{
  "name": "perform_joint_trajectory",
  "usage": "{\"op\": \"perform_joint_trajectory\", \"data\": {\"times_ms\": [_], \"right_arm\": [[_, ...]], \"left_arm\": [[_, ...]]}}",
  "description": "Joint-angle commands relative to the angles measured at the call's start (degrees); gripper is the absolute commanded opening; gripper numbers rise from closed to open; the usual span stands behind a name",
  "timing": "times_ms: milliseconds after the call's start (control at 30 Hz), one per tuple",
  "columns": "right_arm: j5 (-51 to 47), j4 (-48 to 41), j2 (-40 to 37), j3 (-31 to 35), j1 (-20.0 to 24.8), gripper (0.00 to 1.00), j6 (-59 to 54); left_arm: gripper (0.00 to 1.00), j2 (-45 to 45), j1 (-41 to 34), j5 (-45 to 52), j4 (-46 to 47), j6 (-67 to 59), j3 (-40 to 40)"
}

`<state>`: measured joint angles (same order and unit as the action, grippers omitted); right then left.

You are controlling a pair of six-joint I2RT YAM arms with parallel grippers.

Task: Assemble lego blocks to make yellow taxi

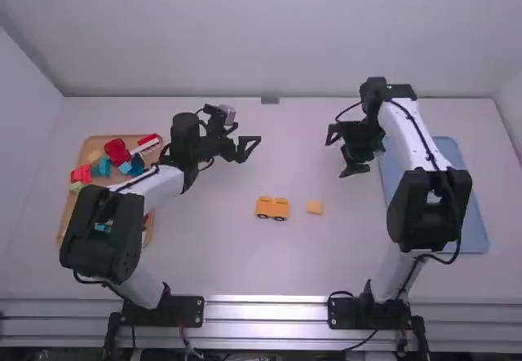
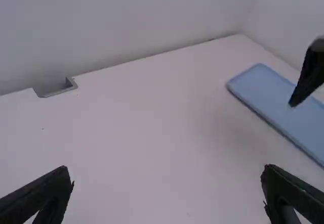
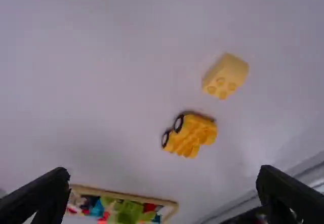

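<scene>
Over the left-centre of the table, my left gripper [image 1: 249, 143] is open and empty, behind and left of the blocks; in the left wrist view the left gripper [image 2: 167, 193] has widely parted fingers. My right gripper [image 1: 336, 156] hangs right of centre, and in the right wrist view the right gripper [image 3: 163, 193] is also open and empty. An orange-yellow wheeled base [image 1: 272, 208] rests on the table; the right wrist view shows this wheeled base [image 3: 190, 134] with black wheels. Just right of it lies a pale yellow block [image 1: 315, 207], apart from it; its studs show on this yellow block [image 3: 226, 76].
A wooden tray [image 1: 63, 214] with several red, blue and other coloured blocks lies at the far left, partly under the left arm. A blue tray [image 1: 476, 214] lies beneath the right arm. A grey bracket [image 1: 270, 100] sits at the table's back edge.
</scene>
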<state>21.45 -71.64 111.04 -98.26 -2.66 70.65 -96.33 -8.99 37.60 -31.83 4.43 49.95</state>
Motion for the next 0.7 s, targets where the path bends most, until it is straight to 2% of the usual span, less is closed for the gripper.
{"op": "perform_joint_trajectory", "data": {"times_ms": [0, 167, 333, 400, 467, 533, 567, 633, 667], "right_arm": [[-5.8, -0.2, 0.5, -7.3, -0.9, 0.99, -12.6], [-21.6, 0.9, 0.5, -12.9, -1.6, 0.99, -29.9], [-19.3, 1.4, 0.5, -13.1, -1.5, 0.99, -34.4], [-15.0, 6.1, 0.5, -13.0, -1.5, 0.99, -35.0], [-8.8, 8.6, 0.5, -13.0, -1.5, 0.99, -41.0], [1.4, 11.2, 0.5, -13.1, -1.6, 0.99, -54.7], [3.4, 11.3, 0.5, -13.1, -1.6, 0.99, -57.1], [17.8, 10.2, 0.5, -13.2, -2.6, 0.99, -76.3], [21.9, 9.0, 0.4, -13.2, -2.8, 0.99, -83.4]], "left_arm": [[0.99, 0.0, 0.0, 0.2, 0.0, -0.9, 0.3], [0.99, 0.0, 0.0, 0.2, -0.3, -1.5, 0.3], [0.99, 0.0, 0.3, 0.2, -1.5, -1.3, 0.3], [0.99, 0.0, 0.5, 0.3, -0.1, -1.2, 0.3], [0.99, 0.0, 0.5, 0.2, 0.4, -1.3, 0.3], [0.99, 0.0, 0.3, 0.3, 0.4, -1.3, 0.3], [0.99, 0.0, 0.4, 0.3, 0.4, -1.3, 0.3], [0.99, 0.0, 0.4, 0.4, 0.6, -1.3, 0.3], [0.99, 0.0, 0.3, 0.2, 0.5, -1.3, 0.3]]}}
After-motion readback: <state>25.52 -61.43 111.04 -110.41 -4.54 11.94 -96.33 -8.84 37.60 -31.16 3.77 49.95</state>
